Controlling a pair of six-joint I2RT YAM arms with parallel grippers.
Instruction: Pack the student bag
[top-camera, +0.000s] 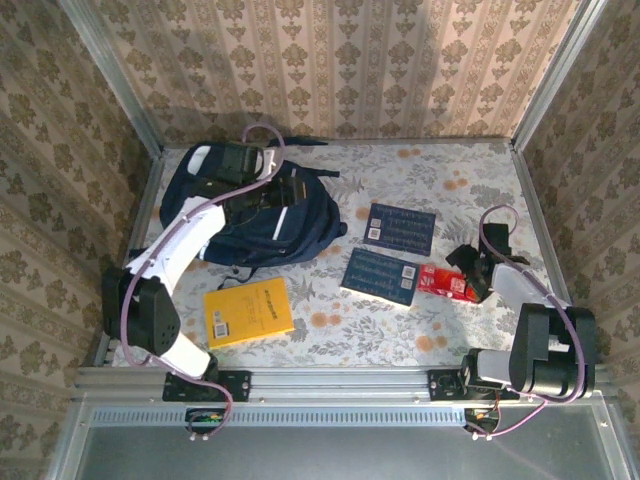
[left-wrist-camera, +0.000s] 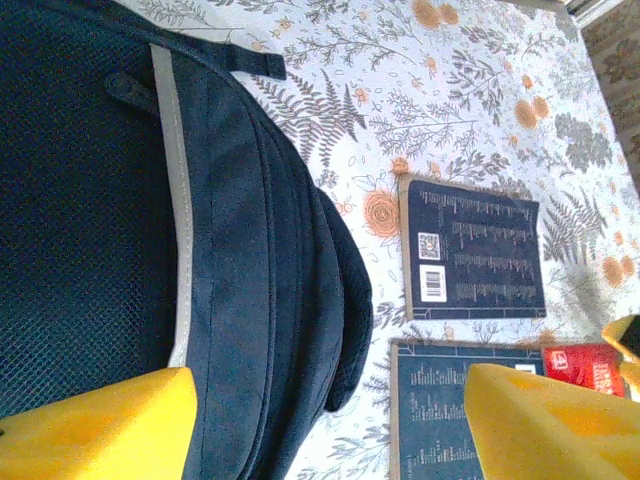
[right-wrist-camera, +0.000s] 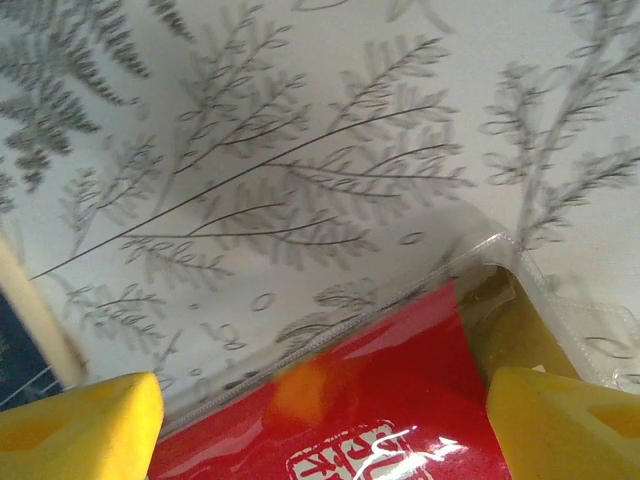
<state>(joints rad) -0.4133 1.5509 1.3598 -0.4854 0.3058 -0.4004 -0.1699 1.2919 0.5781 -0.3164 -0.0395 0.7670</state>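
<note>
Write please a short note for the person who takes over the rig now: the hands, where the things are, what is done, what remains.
Left hand: open, above the student bag, holding nothing.
Right hand: open, fingers either side of the red packet, not closed on it.
Things: the bag lies at the far left of the table. The yellow book is in front of it. The far blue book and the near blue book are mid-table.
Done: nothing visibly packed.
Left: the packet and three books probably go into the bag.
</note>
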